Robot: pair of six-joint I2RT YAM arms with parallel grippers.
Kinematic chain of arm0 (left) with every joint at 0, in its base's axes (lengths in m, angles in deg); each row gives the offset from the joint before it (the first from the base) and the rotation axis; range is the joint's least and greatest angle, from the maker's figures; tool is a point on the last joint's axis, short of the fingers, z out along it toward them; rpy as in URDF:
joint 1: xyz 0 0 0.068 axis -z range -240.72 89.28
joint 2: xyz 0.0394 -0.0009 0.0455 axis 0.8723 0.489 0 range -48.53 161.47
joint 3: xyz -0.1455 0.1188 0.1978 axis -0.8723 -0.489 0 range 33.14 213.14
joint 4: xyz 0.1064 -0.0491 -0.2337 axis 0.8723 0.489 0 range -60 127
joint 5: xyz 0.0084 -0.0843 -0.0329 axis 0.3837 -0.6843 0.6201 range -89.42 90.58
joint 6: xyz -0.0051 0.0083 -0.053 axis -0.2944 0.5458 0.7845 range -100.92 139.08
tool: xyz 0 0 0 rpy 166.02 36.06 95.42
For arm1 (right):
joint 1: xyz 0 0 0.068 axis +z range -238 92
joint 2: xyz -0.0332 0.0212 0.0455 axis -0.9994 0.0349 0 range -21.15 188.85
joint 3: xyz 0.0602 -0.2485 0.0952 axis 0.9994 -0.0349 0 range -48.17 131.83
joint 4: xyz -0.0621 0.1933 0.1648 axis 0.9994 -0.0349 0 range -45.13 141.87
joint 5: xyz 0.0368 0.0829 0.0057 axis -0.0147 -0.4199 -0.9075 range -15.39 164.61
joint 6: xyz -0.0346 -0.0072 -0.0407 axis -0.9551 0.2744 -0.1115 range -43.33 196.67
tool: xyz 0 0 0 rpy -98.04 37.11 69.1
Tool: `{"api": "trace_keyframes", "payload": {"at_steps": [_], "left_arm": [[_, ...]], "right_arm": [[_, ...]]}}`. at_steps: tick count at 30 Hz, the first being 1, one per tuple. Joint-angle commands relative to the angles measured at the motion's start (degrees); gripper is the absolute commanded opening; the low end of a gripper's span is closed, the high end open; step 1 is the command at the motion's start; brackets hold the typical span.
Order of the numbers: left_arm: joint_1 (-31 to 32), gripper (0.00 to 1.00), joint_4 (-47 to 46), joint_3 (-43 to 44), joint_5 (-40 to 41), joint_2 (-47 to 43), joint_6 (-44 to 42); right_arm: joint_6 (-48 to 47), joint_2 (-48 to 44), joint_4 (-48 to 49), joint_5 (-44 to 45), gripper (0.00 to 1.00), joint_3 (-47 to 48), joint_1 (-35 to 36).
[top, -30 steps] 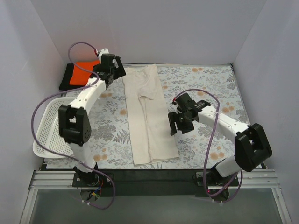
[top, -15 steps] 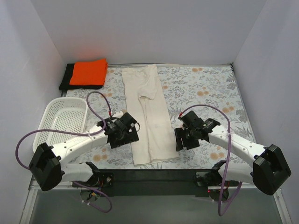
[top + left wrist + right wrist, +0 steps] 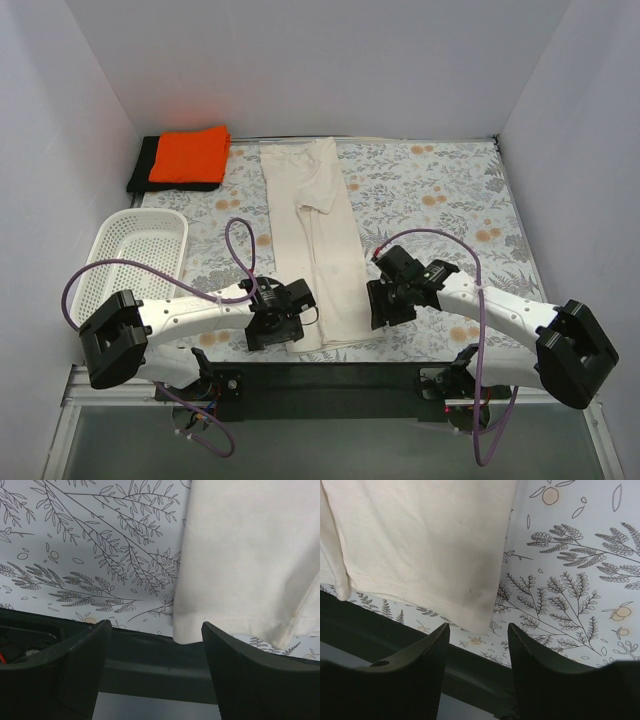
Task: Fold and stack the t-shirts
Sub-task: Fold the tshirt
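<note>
The cream t-shirt (image 3: pixel 318 240) lies flat as a long narrow strip down the middle of the table, sleeves folded in. Its near hem shows in the left wrist view (image 3: pixel 250 570) and in the right wrist view (image 3: pixel 420 545). My left gripper (image 3: pixel 272 332) is open and empty just left of the hem's near left corner; in its own view (image 3: pixel 156 652) the corner lies between the fingers. My right gripper (image 3: pixel 382 306) is open and empty just right of the near right corner, also seen in its own view (image 3: pixel 479 652). The folded orange t-shirt (image 3: pixel 190 154) lies on the black t-shirt (image 3: pixel 143 166) at the far left corner.
A white perforated basket (image 3: pixel 130 262) stands at the left edge of the table. The black front rail (image 3: pixel 330 375) runs just below the shirt's hem. Walls close the table on the left, far side and right.
Both arms have swung down to the near hem of the cream shirt. The left arm came from the far end by the orange shirt; the right moved from mid-table toward the near corner.
</note>
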Motion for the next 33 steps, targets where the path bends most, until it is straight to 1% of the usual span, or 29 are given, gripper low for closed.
{"api": "trace_keyframes", "payload": {"at_steps": [1, 8, 14, 26, 33], "left_arm": [[0.45, 0.67, -0.76, -0.74, -0.56, 0.21, 9.11], [0.54, 0.66, -2.7, -1.27, -0.91, 0.65, 9.37], [0.45, 0.65, -4.19, -1.71, -1.09, 1.09, 9.9], [0.63, 0.64, -4.37, -1.62, -0.56, 1.18, 10.34], [0.63, 0.64, -4.46, -1.88, -0.3, 1.18, 10.6]], "right_arm": [[2.13, 2.19, 1.56, 2.1, 0.48, 0.44, 1.81], [3.45, 4.49, 1.47, 6.23, 0.43, -0.88, 4.01], [3.19, 4.66, 1.56, 6.93, 0.33, -1.84, 4.19], [4.15, 2.82, 1.82, 5.79, 0.33, 0.35, 4.71], [4.59, 4.75, 3.49, 4.74, 0.33, -0.44, 5.15]]}}
